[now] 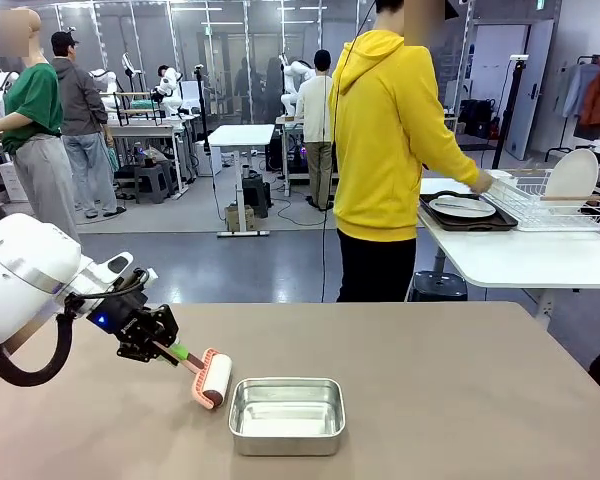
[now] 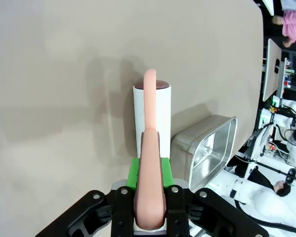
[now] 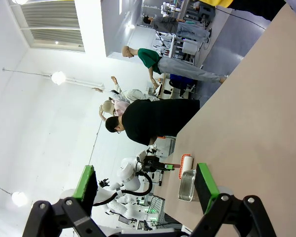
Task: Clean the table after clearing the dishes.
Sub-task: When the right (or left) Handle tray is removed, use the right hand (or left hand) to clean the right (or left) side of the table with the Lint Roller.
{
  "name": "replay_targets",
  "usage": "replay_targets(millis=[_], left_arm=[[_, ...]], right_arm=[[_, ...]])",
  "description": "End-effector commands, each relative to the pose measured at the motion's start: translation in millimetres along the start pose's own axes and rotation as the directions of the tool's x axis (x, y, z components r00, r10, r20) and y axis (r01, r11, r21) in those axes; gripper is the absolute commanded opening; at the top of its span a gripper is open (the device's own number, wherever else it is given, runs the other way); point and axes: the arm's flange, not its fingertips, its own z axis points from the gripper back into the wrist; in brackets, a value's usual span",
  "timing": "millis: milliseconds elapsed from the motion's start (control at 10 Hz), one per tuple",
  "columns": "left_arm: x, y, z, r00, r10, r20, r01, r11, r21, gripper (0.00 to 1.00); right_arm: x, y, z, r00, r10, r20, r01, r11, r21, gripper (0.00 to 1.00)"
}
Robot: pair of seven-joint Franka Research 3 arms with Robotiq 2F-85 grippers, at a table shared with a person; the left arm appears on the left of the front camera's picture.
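On the near left part of the table (image 1: 450,370), my left gripper (image 1: 163,349) is clenched on the pink handle of the lint roller (image 1: 213,379). The white drum lies straight ahead of my fingers and appears to rest on the beige top. Its long axis runs crosswise to the handle, so I judge that any rolling stroke has to go in line with it. The steel pan (image 1: 286,415) sits just beside the drum on the side toward the table's middle, which blocks that direction. Bare matte surface lies on the far side and beyond the pan to the right. My right gripper (image 3: 146,182) hangs released, jaws wide, well apart from the roller, so the left arm is the nearer one. The dishes (image 1: 462,208) are off this table, on the white table (image 1: 520,262) by the wire rack (image 1: 540,200), where a person in a yellow hoodie (image 1: 390,140) handles them.
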Motion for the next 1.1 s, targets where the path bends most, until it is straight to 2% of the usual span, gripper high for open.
replay_targets(millis=[0, 100, 500, 800, 1000], left_arm=[[14.1, 21.3, -2.4, 0.999, 0.049, -0.007, -0.049, 0.996, 0.08, 0.2], [11.1, 26.7, 1.4, 1.0, 0.011, 0.003, -0.012, 0.982, 0.187, 0.2], [-5.5, 51.3, 51.9, 0.999, 0.053, 0.006, -0.053, 0.968, 0.246, 0.2], [-25.9, 70.6, 95.3, 0.995, 0.101, 0.02, -0.102, 0.937, 0.334, 0.2], [-41.0, 71.2, 117.6, 0.994, 0.103, 0.03, -0.107, 0.914, 0.393, 0.2]], right_arm=[[-2.7, 3.1, 1.1, 1.0, 0.006, -0.006, -0.006, 1.0, 0.006, 1.0], [-2.7, 3.1, 1.1, 1.0, 0.006, -0.006, -0.006, 1.0, 0.006, 1.0], [-2.7, 3.1, 1.1, 1.0, 0.006, -0.006, -0.006, 1.0, 0.006, 1.0], [-2.7, 3.1, 1.1, 1.0, 0.006, -0.006, -0.006, 1.0, 0.006, 1.0], [-2.7, 3.1, 1.1, 1.0, 0.006, -0.006, -0.006, 1.0, 0.006, 1.0]])
